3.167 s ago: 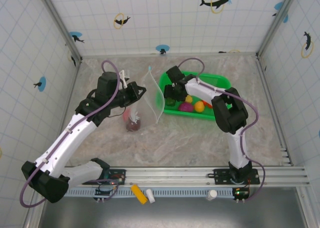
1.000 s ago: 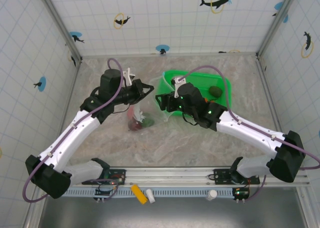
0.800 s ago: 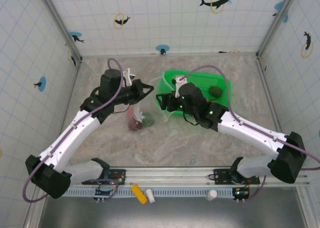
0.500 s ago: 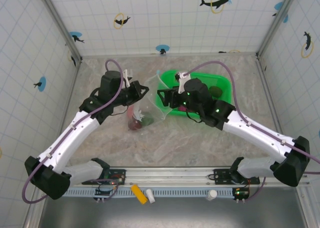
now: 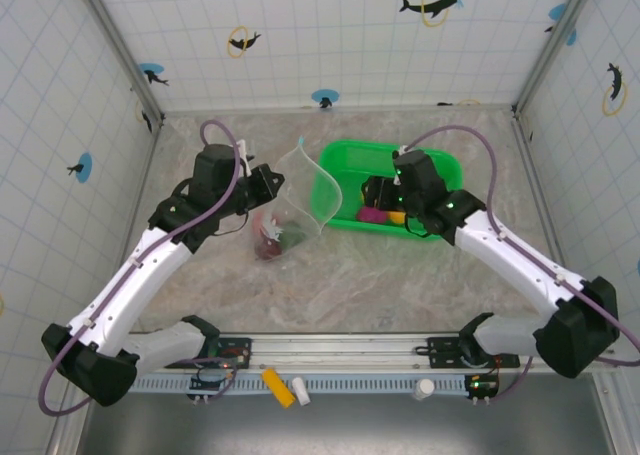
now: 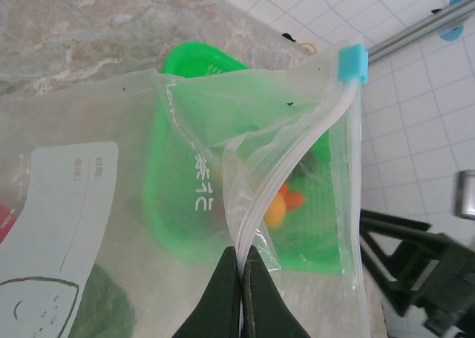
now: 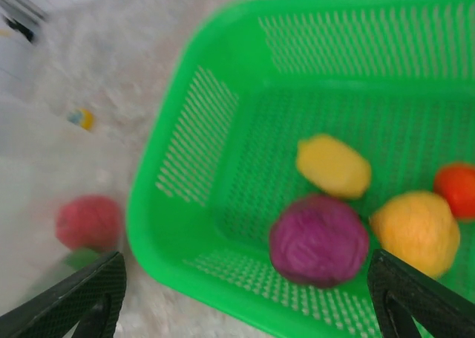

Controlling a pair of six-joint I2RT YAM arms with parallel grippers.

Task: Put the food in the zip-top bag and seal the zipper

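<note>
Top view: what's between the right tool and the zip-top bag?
A side wall of the green basket stands between them in the top view: the right tool is over the basket's inside, the zip-top bag beside that wall.

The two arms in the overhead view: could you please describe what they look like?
The left arm and right arm have white tubular links, black joint housings and black bases. A purple cable loops along each. The left gripper and right gripper are black, with tapered fingers.
</note>
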